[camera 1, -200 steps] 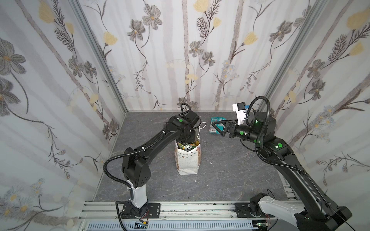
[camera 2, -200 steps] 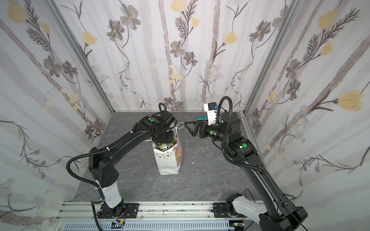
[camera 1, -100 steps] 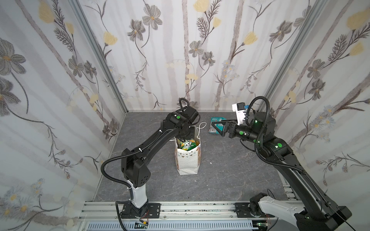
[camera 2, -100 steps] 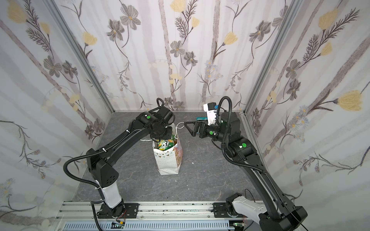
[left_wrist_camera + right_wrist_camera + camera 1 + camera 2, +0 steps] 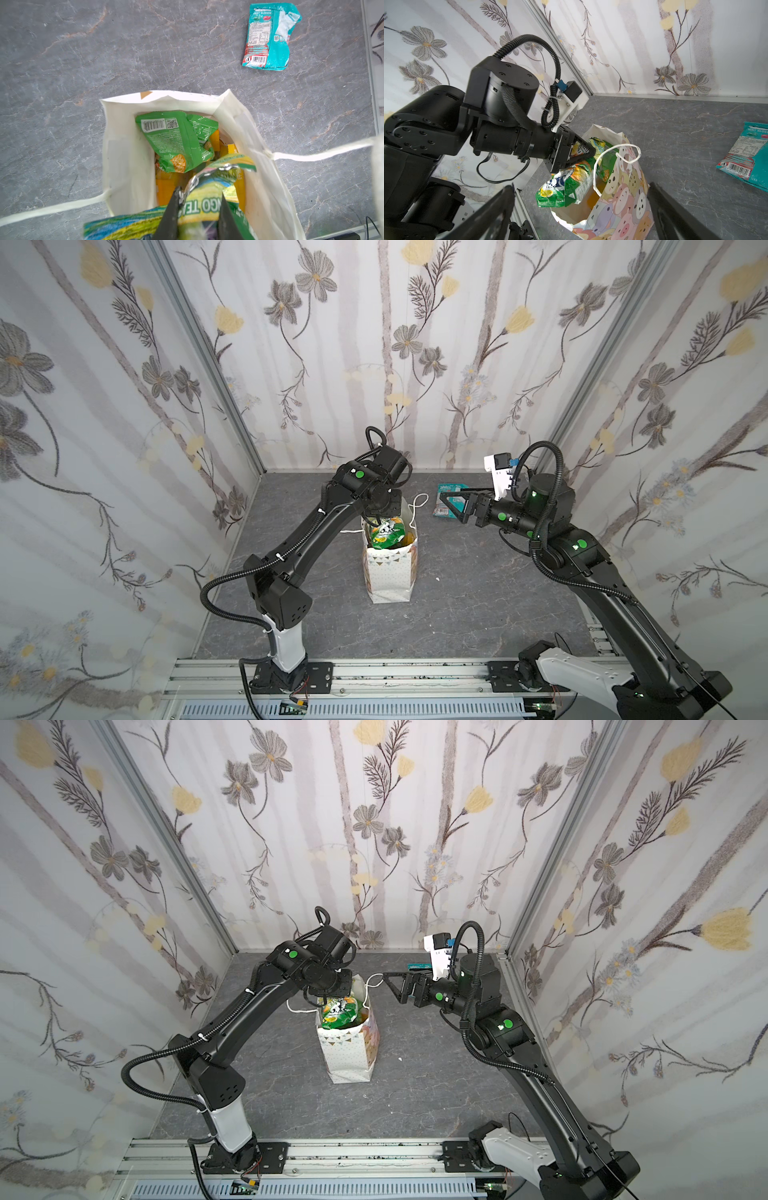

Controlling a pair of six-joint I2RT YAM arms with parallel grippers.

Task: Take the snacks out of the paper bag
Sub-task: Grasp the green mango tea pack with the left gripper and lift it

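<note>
— Judging by the pinch, why is the green packet (image 5: 566, 187) taken at its top seam?

— That seam is the part most easily reached from above. It is clamped by the left gripper (image 5: 199, 193), whose jaws are drawn narrow on the foil. The packet is hung over the mouth of the bag (image 5: 390, 572), with its lower end near the rim. A straight lift is probably meant, so that the paper walls are not dragged along.

— And the right gripper (image 5: 451, 506)?

— It is spread wide and nothing is held in it. It is poised above the table (image 5: 457, 593), near the teal packet (image 5: 268, 37), and pointed at the bag. It may be parked there to leave room for the lift, or to steady the bag should it be tipped. Which of these is meant cannot be told.

— What is left in the bag?

— A second green packet (image 5: 174, 141) is seen on top, barcode up, tilted against one wall. Beneath it orange and yellow foil (image 5: 166, 187) is glimpsed, but the count cannot be made out. The bag is stood upright mid-table, with its cord handles (image 5: 629, 153) flopped outward to either side.

— And outside it?

— Only the teal packet is laid flat on the table, well apart from the bag and near the back wall. By that, one snack is judged out and one is in the grip, with the rest to be fetched.
</note>
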